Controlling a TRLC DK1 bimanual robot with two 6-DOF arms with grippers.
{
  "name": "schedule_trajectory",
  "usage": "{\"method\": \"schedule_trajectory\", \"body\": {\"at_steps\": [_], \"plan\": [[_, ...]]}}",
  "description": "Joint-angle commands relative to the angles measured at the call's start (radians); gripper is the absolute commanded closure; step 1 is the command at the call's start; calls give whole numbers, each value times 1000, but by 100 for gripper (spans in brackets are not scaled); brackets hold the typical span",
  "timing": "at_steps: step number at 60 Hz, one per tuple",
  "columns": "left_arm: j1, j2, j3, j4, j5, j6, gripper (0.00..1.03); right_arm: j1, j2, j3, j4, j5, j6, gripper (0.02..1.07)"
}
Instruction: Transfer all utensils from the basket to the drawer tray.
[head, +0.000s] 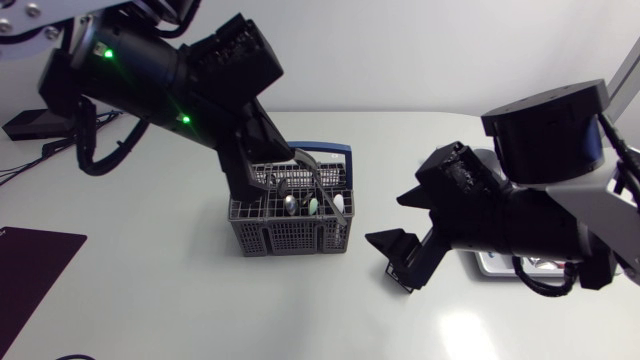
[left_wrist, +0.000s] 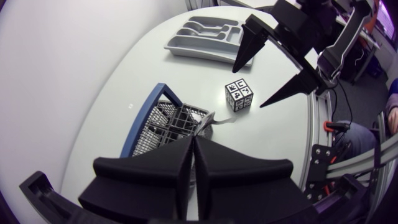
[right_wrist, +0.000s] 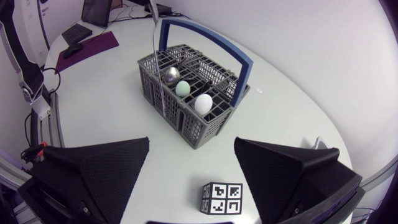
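Gripping a metal utensil (left_wrist: 211, 119) by its head end with the left gripper (left_wrist: 193, 142), with both fingers pressed almost together on it and the piece hanging over the basket (right_wrist: 186, 124), probably so as to draw it straight up, clear of the grid walls and the blue handle (left_wrist: 145, 118). Leaves at least a steel spoon (right_wrist: 171, 75), a pale green spoon (right_wrist: 183, 88) and a white spoon (right_wrist: 203, 103) standing heads-up in the compartments, so reads as early in the job. Holds the right gripper (head: 384, 218) well above the table (head: 200, 300) near the basket, with jaws spread wide and nothing between them, seemingly placed to receive a hand-over or simply to stay out of the lifting path; cannot tell which. Shows the drawer tray (left_wrist: 180, 48) well apart from the basket, beyond the right gripper, with no utensil to be made out in its slots from the left wrist view. Finds a small marker cube (left_wrist: 239, 94) on the table between basket and tray, below the open right fingers, so calls for a carry that passes over or around it. Risks a swing or slip, given so long a handle hanging below the fingers.
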Motion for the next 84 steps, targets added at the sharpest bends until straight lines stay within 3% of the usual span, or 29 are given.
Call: {"method": "schedule_trajectory", "body": {"at_steps": [1,9,14,30,52,63,72,84], "plan": [[-30,51,60,-23,-1,-146,100,24,2,32,15,21,20,11],[-34,114,93,-48,31,-283,100,37,11,50,29,29,20,12],[-34,157,119,-72,94,-367,100,44,25,58,40,39,19,12],[-34,236,202,-126,168,-484,100,58,86,76,76,82,9,17],[-32,252,207,-160,180,-481,100,61,106,85,86,82,-3,65],[-29,250,221,-169,182,-473,100,72,114,85,75,75,-7,98],[-27,249,213,-169,182,-472,99,73,112,81,70,56,-7,101],[-23,240,254,-167,197,-473,79,73,103,72,43,30,-7,101]]}}
